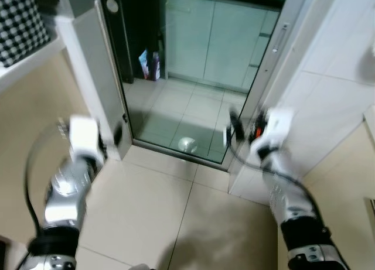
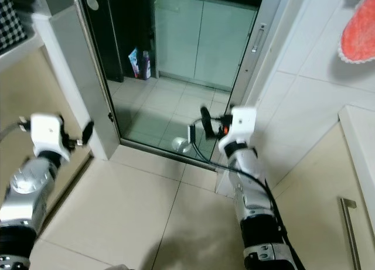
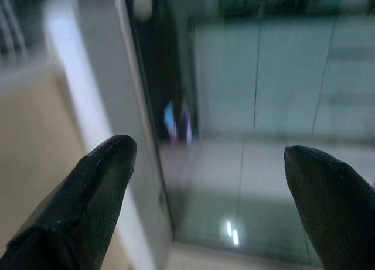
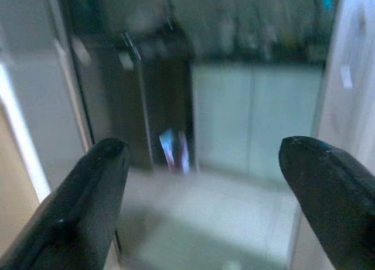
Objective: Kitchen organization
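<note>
Glossy beige square floor tiles (image 1: 140, 205) meet paler grey-green tiles beyond the silver-framed glass sliding door (image 1: 111, 88). Pale mint-green flat cabinet fronts (image 1: 217, 41) line the far wall, with a small blue-and-purple packet (image 1: 149, 65) at their foot. A black-and-white checked cloth (image 1: 17, 24) shows upper left; an orange-red fabric piece with white edging (image 2: 358, 33) upper right.

Closed glass door ahead, frames on both sides

Between left gripper (image 1: 108, 138) and right gripper (image 1: 233, 128) lies bare floor (image 1: 176, 115); door frame (image 1: 96, 65) stands just beside the left one
</note>
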Robot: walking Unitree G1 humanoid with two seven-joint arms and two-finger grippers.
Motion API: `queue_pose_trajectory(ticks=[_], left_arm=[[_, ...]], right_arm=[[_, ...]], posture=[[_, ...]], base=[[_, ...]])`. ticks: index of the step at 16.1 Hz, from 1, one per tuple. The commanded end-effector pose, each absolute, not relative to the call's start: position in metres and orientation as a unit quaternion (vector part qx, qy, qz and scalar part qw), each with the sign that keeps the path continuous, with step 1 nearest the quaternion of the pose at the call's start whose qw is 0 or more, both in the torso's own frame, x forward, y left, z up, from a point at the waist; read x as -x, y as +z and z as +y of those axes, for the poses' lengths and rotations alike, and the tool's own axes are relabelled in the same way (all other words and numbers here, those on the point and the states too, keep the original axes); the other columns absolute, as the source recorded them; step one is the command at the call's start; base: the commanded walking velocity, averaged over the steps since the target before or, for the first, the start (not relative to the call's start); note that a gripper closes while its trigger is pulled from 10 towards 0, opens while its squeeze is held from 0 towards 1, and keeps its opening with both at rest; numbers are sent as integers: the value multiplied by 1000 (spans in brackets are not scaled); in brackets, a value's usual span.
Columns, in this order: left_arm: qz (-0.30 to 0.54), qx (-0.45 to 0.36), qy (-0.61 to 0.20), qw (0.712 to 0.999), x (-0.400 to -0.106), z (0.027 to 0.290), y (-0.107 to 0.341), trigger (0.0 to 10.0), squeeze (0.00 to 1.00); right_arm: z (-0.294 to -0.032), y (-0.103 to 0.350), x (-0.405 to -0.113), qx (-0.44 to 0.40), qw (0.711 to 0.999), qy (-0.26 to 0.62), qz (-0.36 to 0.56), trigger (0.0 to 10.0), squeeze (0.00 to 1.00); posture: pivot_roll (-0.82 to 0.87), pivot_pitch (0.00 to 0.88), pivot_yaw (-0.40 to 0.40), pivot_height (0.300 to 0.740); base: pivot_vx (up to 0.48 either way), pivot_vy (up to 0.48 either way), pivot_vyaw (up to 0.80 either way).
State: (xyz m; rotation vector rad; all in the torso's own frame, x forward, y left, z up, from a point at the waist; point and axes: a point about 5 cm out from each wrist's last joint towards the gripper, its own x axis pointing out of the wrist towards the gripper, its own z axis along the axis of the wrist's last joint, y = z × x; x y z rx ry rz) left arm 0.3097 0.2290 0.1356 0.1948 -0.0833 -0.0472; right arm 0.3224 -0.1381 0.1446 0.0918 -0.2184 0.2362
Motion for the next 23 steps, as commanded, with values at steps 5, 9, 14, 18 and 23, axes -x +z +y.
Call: queue_pose_trajectory(ticks=[5, 9, 14, 18, 23], left_arm=[[-143, -123, -114, 976, -300, 178, 209, 10000, 1000], [-146, -105, -96, 979, -294, 171, 217, 10000, 1000], [-124, -63, -109, 984, -293, 154, 216, 10000, 0], [-135, -89, -98, 982, -293, 153, 208, 10000, 0], [-118, -66, -137, 981, -291, 149, 210, 10000, 0]], right_arm=[[-136, 200, -302, -17, 978, 88, -187, 10000, 1000], [-149, 199, -296, -2, 987, 19, -158, 10000, 1000], [-155, 191, -300, -9, 996, -14, -89, 10000, 0], [-158, 189, -296, -7, 996, -32, -78, 10000, 0], [-153, 194, -294, -19, 994, -22, -102, 10000, 0]], posture=[[-19, 0, -30, 740], [-26, 0, -25, 740], [-36, 0, -12, 740], [-42, 0, -10, 740], [-43, 0, -6, 740]], base=[[0, 0, 0], [0, 0, 0], [0, 0, -640], [0, 0, -800], [0, 0, -800]])
